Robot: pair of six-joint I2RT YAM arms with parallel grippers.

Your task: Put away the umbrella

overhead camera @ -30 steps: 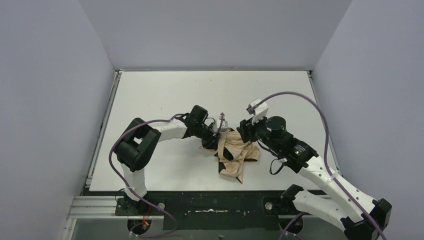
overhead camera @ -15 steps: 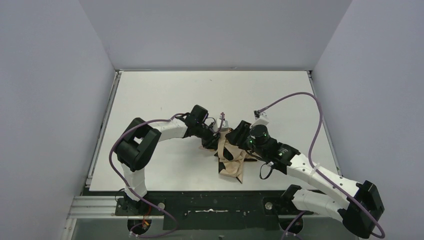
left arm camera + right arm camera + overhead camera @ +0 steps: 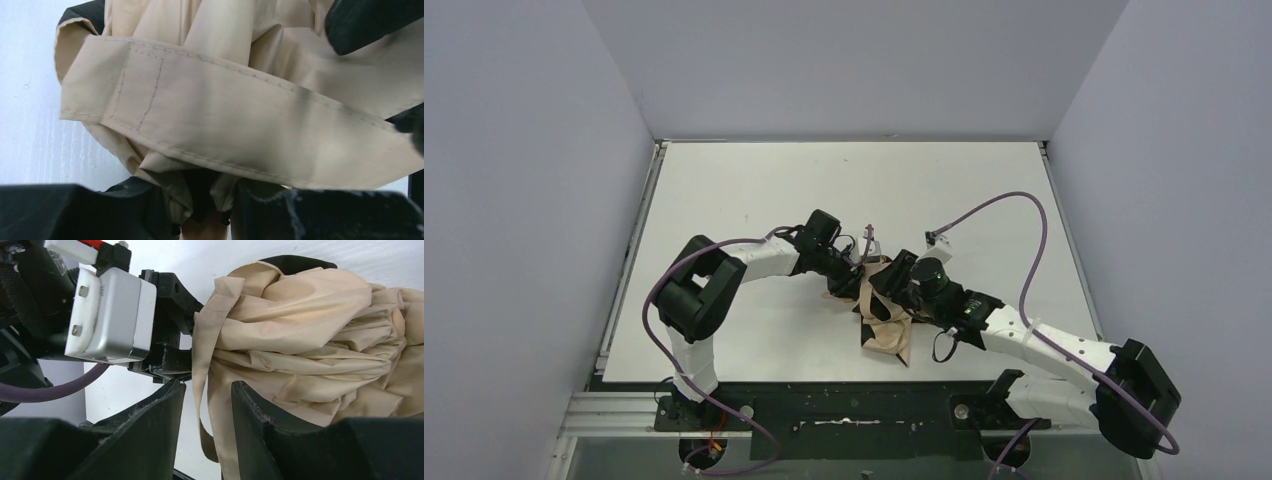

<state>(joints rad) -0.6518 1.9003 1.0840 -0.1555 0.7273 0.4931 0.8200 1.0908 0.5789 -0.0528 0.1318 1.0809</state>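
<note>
On the white table [image 3: 724, 180], the left gripper [image 3: 200, 205] clamps the umbrella [image 3: 886, 325] at its far end; the right gripper [image 3: 206, 400], fingers parted, straddles its strap [image 3: 201, 350].

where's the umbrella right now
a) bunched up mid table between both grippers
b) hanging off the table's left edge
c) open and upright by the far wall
a: the umbrella lies crumpled on the table, with the left gripper and the right gripper both at it.

Table [image 3: 754, 180]: I see a plain white top.
Walls [image 3: 524, 200]: pale grey, closing my view on three sides.
Rail [image 3: 627, 265]: I read it as aluminium, along the table's left edge.
Mark [image 3: 746, 218]: small dark speck on the table.
</note>
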